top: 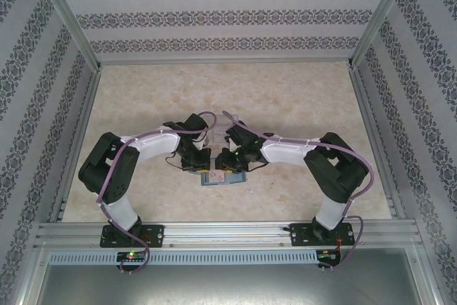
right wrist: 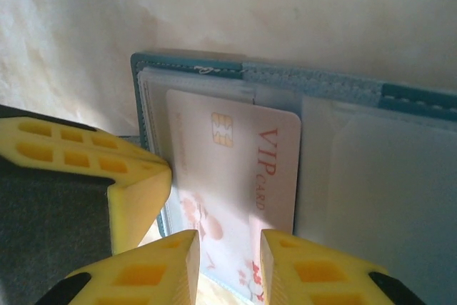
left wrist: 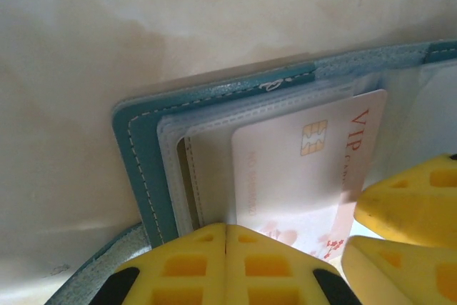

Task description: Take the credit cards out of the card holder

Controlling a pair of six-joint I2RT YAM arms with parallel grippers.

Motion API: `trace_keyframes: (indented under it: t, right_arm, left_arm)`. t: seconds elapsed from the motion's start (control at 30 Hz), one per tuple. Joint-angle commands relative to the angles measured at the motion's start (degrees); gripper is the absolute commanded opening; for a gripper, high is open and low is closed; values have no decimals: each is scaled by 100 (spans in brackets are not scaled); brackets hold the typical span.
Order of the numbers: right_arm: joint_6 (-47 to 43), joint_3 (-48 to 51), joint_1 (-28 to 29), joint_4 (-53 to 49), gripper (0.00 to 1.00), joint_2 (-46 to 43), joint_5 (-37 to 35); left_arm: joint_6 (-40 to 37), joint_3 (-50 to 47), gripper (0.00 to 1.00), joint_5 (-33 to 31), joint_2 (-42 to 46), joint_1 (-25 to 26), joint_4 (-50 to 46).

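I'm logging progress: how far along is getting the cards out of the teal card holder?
Done: the card holder lies open on the table. In hand: the left gripper, shut, sits at its edge, and the right gripper straddles the VIP card with jaws apart. Left: that card is still on the clear sleeves, so pulling it out, and any others, remains.

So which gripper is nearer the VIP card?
Right. The right gripper straddles the VIP card's near edge, jaws open; the left gripper, shut, rests over the teal card holder beside it.
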State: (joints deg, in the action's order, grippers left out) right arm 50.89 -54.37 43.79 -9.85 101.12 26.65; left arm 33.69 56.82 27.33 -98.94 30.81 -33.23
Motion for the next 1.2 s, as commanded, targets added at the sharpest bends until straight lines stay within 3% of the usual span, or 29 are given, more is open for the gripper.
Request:
trace_keyframes:
  t: [0.0, 0.43, 1.17]
  right_arm:
    - [27, -135, 79, 102, 30, 166, 103]
    - [-208, -194, 101, -605, 29, 13, -512]
    - [-276, 12, -242, -210, 30, -305, 33]
  left_arm:
    - [31, -102, 1, -79, 50, 58, -101]
    - [23, -43, 1, -89, 70, 62, -181]
    - [-144, 441, 0, -19, 50, 115, -533]
